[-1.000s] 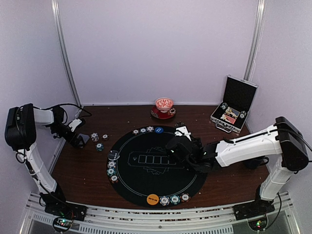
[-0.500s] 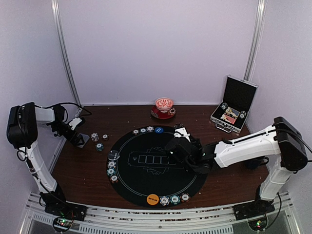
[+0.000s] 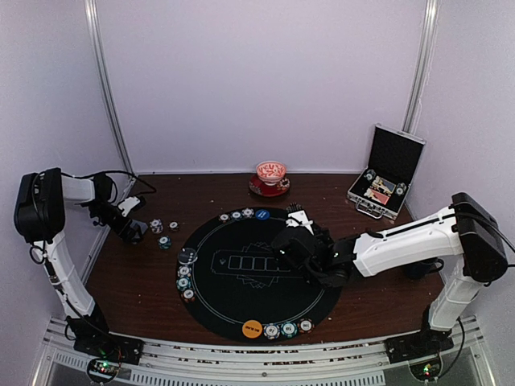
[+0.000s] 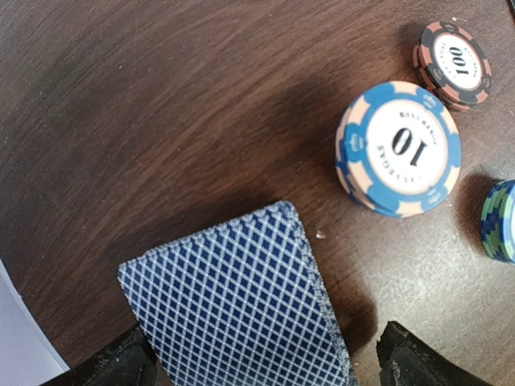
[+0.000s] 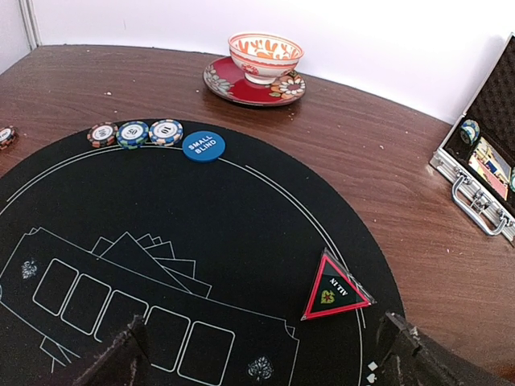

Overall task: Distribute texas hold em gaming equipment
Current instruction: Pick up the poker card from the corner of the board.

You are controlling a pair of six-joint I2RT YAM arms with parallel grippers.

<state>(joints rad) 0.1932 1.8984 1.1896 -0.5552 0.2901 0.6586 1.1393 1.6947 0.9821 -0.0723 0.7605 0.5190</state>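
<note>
Folded left arm, left gripper low — jaws apart, outstretched right arm, right gripper spread wide

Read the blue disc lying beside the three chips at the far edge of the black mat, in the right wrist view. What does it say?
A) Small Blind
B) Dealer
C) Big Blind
A: the blue disc carries the white words SMALL BLIND, just right of the three chips on the black mat.

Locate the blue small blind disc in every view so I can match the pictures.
Top external: blue small blind disc on the far rim of the black mat, right of three chips.
Left wrist: not in it.
Right wrist: upper left of centre, on the mat's edge.
Shared landmark: patterned bowl beyond the disc, in both those views.
</note>
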